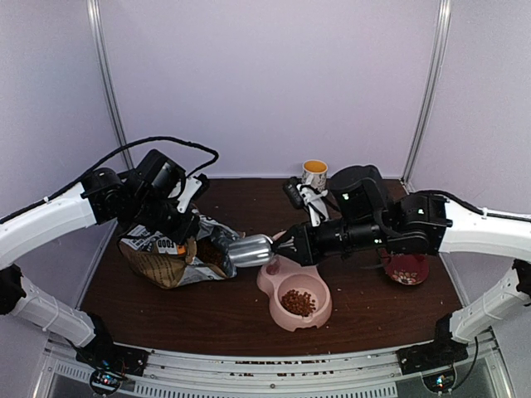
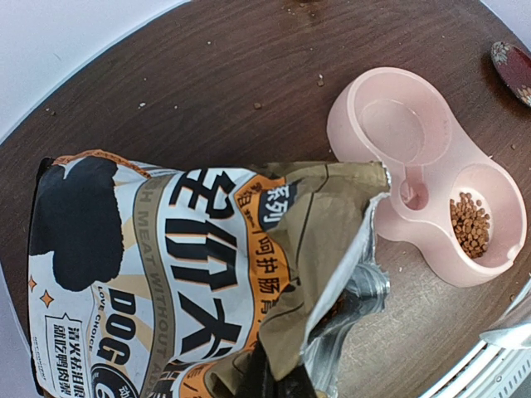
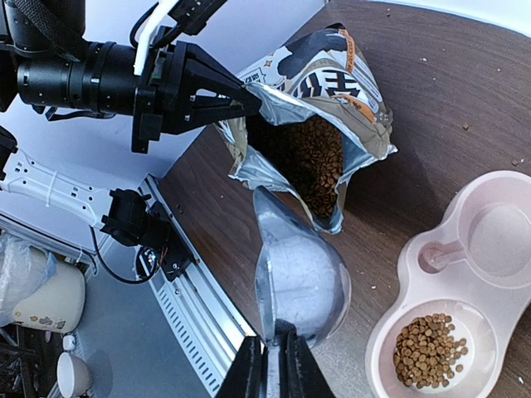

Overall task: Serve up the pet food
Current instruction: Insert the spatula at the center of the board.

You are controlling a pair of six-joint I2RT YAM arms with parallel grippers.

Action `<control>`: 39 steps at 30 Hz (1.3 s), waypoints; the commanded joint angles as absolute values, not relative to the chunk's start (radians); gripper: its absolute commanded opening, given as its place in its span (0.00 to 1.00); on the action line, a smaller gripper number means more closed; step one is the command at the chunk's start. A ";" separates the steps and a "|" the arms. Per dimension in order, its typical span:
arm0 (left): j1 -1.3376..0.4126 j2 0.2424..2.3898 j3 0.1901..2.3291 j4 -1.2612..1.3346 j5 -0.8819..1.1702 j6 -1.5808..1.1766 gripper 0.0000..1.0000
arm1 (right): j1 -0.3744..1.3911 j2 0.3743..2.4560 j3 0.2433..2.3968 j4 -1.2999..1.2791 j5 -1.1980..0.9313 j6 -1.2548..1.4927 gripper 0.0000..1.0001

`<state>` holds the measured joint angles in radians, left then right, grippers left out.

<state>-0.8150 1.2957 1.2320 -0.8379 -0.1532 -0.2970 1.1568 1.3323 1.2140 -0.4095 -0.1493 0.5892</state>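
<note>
**While Gripping the Scoop (image 3: 303, 278), Poised at the Bag (image 3: 332, 70) Mouth**

While clamped tight on the thin handle of the metal scoop, right pincer (image 3: 274, 369) hanging high over the desk (image 1: 232, 319), fingers pressed together around that handle. Straight ahead of it, scoop bowl tilted on edge, bare grey metal showing inside. Lip right at the torn bag opening; contact with the foil too close to call. Just beyond the lip, deep in the open bag, a dark heap of pet food (image 3: 311, 157). More pellets off to the right of this pincer in its wrist view, piled in the closer compartment of the pink double bowl (image 3: 465, 249), with the pale plastic floor of the farther compartment in plain sight.

Across the bag mouth from the scoop, left pincer (image 3: 249, 100) pinched shut on the upper rim of the foil, lifting it. Bag lying on its side, printed face up, directly below that left pincer in its own wrist view. Own fingers there barely seen at the bottom edge. Pink bowl just past the bag mouth from there.

Behind the right pincer, under its arm, a dark red dish (image 1: 405, 269). Farther back still, a yellow-rimmed mug (image 1: 314, 174). Crumbs scattered over the brown desk.
</note>
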 commanded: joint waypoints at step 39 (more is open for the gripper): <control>-0.796 1.250 1.246 -0.744 -0.197 -0.292 0.00 | 1.188 1.680 1.484 -0.366 -0.101 0.552 0.00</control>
